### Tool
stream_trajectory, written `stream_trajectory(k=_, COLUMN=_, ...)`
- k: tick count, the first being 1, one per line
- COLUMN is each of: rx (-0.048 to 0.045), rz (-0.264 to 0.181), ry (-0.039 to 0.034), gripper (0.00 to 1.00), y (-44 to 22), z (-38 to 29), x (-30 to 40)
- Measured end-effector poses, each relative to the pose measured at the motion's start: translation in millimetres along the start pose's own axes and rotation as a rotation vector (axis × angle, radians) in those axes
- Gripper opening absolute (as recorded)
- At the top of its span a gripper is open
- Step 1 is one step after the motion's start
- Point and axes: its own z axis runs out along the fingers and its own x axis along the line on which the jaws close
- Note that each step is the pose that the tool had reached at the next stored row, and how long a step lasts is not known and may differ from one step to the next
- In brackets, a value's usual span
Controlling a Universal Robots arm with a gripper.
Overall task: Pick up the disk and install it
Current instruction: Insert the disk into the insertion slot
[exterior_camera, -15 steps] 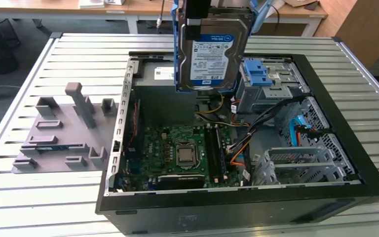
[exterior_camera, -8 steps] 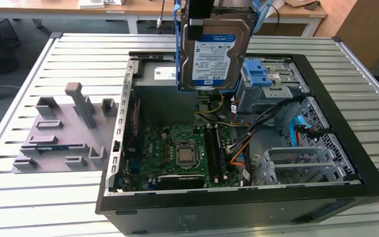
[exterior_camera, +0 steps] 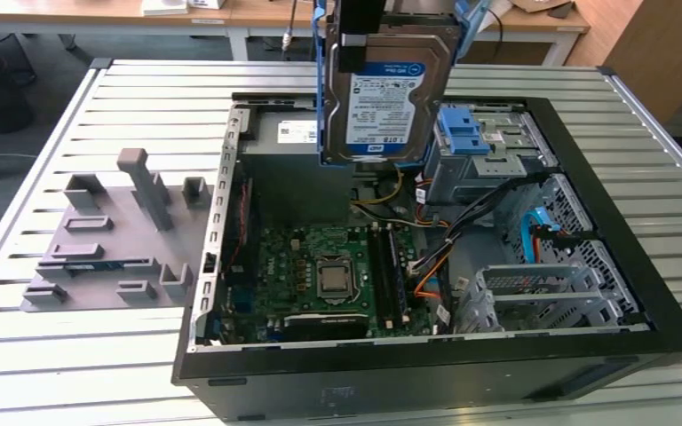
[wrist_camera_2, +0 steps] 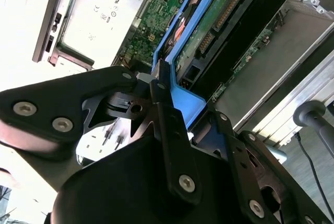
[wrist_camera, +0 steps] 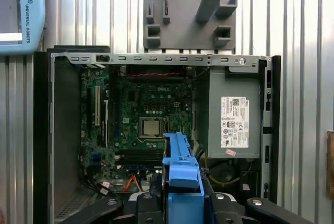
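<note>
Here, the black two-fingered claw (wrist_camera_2: 156, 85) is pinching the flat silver hard disk with the white-and-blue label (exterior_camera: 383, 98) by its blue plastic side rail.
The disk is hanging upright above the far edge of the open black computer case (exterior_camera: 436, 355), just beside the blue-latched metal drive bay (exterior_camera: 474, 133). Doing this step well, I judge, is asking for rails squared to the bay and a slow path clear of loose wiring. Farther off, a grey fixture (exterior_camera: 116, 231) is lying near the slatted metal table's (exterior_camera: 33, 373) edge on the exterior view's left.

open computer case (exterior_camera: 412, 383) on slatted table (exterior_camera: 68, 359), grey fixture block (exterior_camera: 104, 257), green motherboard (exterior_camera: 296, 257)
</note>
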Motion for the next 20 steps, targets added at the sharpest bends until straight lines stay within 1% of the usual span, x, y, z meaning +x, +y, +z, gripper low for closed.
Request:
stream_trajectory(k=2, rx=0.0000, rz=0.014, ry=0.0001, gripper=0.36, y=-0.1, z=0.1, x=0.1)
stream_trajectory(k=5, rx=0.0001, rz=0.015, ry=-0.0007, gripper=0.36, y=-0.1, z=0.1, x=3.8)
stream_trajectory(k=6, rx=-0.0001, rz=0.015, ry=-0.0053, gripper=0.36, y=-0.2, z=0.1, x=6.0)
stream_trajectory(k=7, rx=-0.0003, rz=0.015, ry=-0.0157, gripper=0.36, y=-0.2, z=0.2, x=7.9)
stream_trajectory(k=9, rx=-0.0009, rz=0.015, ry=-0.0387, gripper=0.36, y=-0.3, z=0.2, x=11.5)
stream_trajectory(k=10, rx=-0.0011, rz=0.015, ry=-0.0485, gripper=0.36, y=-0.3, z=0.3, x=13.1)
stream_trajectory(k=13, rx=-0.0013, rz=0.015, ry=-0.0487, gripper=0.36, y=-0.4, z=0.4, x=15.2)
stream_trajectory(k=20, rx=-0.0012, rz=0.015, ry=-0.0488, gripper=0.36, y=-0.6, z=1.7, x=28.7)
